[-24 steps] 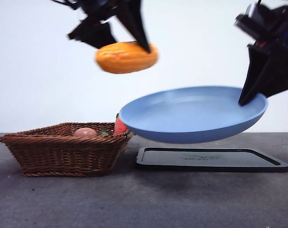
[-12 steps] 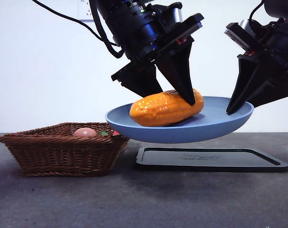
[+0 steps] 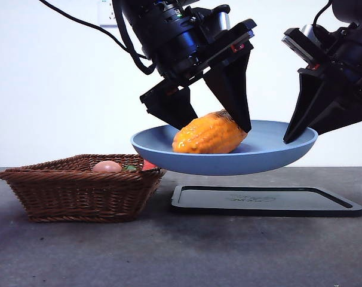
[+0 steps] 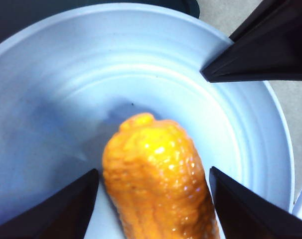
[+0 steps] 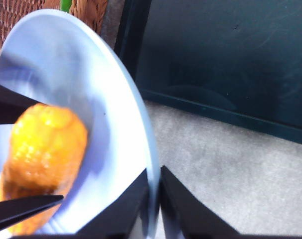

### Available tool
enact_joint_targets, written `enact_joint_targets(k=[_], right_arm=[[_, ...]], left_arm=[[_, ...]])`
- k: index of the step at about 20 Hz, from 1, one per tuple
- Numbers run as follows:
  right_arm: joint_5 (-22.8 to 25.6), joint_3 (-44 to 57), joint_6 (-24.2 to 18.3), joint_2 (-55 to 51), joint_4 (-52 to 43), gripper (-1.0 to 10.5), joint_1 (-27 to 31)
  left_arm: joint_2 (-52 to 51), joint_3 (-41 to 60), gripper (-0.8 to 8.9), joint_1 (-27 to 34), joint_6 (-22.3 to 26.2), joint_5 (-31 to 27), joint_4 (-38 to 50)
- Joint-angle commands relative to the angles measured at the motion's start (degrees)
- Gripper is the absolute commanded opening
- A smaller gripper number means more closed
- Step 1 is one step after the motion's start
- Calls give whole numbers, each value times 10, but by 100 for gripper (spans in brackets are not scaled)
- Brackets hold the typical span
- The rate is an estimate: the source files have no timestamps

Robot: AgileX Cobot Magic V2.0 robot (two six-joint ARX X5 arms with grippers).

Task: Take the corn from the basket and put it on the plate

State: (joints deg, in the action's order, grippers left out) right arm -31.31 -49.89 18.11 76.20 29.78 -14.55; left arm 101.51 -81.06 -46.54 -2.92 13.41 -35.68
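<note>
Corn (image 3: 208,134), glossy orange and ridged, lies in the light-blue round plate (image 3: 270,154); left gripper (image 4: 153,209) apart, should lift straight; right gripper (image 5: 154,199) clamps the rim.

The right gripper (image 5: 154,199) pinched the rim of the plate (image 5: 116,94), where the corn (image 5: 41,159) lay. A black tray (image 5: 226,59) sat on the table (image 5: 216,164) below.

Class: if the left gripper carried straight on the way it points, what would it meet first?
Probably the plate: the left gripper, open astride the corn, points down into it.
</note>
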Motion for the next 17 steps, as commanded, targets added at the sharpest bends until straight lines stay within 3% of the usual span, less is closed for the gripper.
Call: enact_joint_targets(k=[1,10,17], right_arm=[[-5,-12,5,5,0,3,-2],[-2,-12,5,11,-1,3,3],[-19,-12,6,66,-59,3,57]], left_arm=[[11,-14,371,-7,5,-2,-12],[-47,-74,371,-3,10,-2,-71],[-145,-78,368,28,12,-6,-90]])
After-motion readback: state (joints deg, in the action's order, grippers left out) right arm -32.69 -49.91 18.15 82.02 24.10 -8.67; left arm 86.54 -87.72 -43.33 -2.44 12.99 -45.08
